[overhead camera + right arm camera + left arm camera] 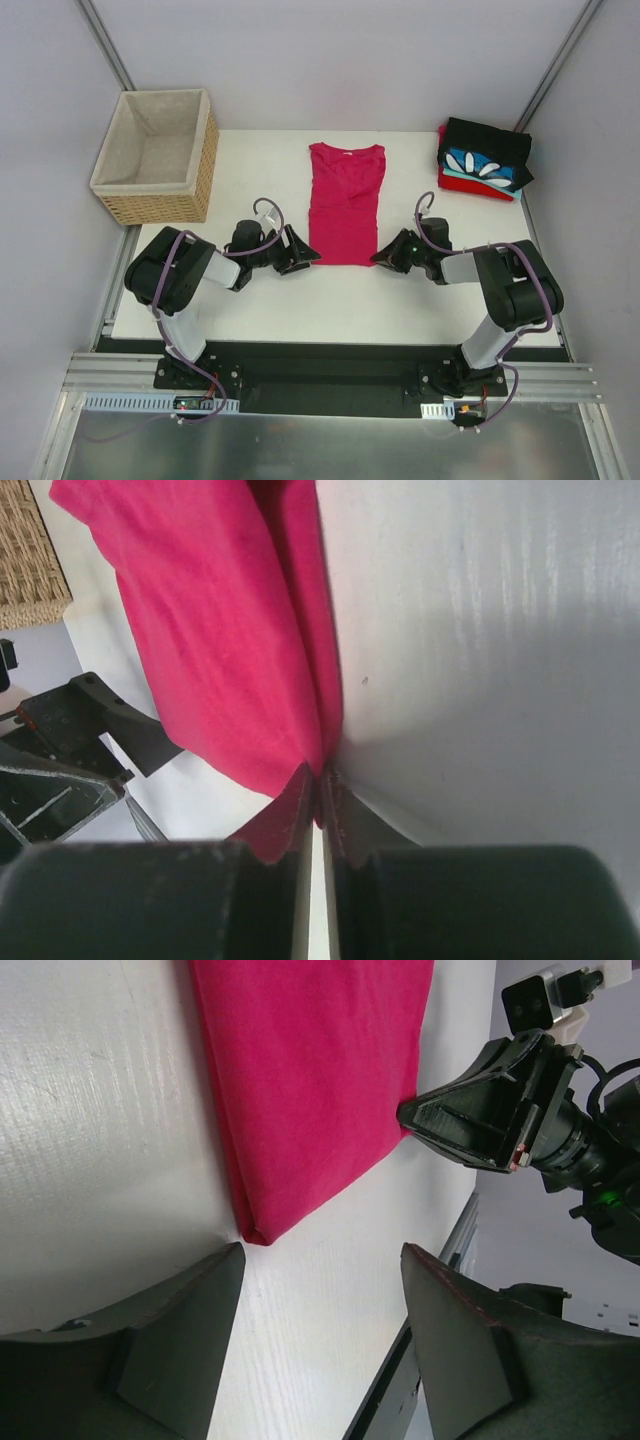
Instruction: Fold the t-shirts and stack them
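The right gripper (319,783) grasps the near-right hem corner of the pink t-shirt (345,200); the left gripper (320,1265), released, should next clench the near-left corner.

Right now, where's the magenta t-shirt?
Top view: the magenta t-shirt lies centred on the white table, between the wicker basket far left and the folded shirt stack far right.

The left arm (172,272) and right arm (512,285) have bulky, rounded black joint housings above pale silver lower links. Thin purple-grey cables (266,205) loop over each wrist. The fingers (470,1360) are dark, matte wedges.
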Robot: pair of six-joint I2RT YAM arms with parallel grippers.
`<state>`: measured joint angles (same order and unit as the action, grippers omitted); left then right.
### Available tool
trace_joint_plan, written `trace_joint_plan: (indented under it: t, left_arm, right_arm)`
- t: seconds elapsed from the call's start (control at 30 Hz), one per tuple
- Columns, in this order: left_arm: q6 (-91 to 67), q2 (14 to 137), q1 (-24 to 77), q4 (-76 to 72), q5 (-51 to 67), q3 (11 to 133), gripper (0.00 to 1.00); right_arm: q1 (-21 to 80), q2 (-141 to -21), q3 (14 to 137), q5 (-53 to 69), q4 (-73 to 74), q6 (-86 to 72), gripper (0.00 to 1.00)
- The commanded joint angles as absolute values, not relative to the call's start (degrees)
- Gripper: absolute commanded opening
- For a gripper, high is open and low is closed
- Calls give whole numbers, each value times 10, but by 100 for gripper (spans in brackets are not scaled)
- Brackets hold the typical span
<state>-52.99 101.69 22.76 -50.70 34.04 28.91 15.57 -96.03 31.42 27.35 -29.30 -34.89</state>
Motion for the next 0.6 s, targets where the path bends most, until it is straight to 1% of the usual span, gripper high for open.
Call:
trace_joint_plan:
  t: [0.0,0.07,0.1,0.2,0.23,0.33,0.57]
  left_arm:
    - [-495,1049,221,-427,307,279,64]
    - [-496,1053,221,-426,305,279,59]
    - [-497,1055,221,-426,306,279,55]
    - [-497,1057,221,-420,298,277,49]
    - [-497,1061,221,-418,296,277,46]
    - [-495,1063,221,-403,280,279,43]
    - [-487,1070,221,-363,253,301,42]
  right_arm:
    - [160,-977,320,260,-274,-342,2]
    - [162,-976,318,260,-274,-341,0]
    - [162,-976,319,258,-274,-341,1]
    - [163,-976,318,258,-274,-340,0]
    - [162,-976,318,258,-274,-340,0]
    - [163,-976,317,259,-275,-340,0]
    - [162,-973,315,261,-279,-339,1]
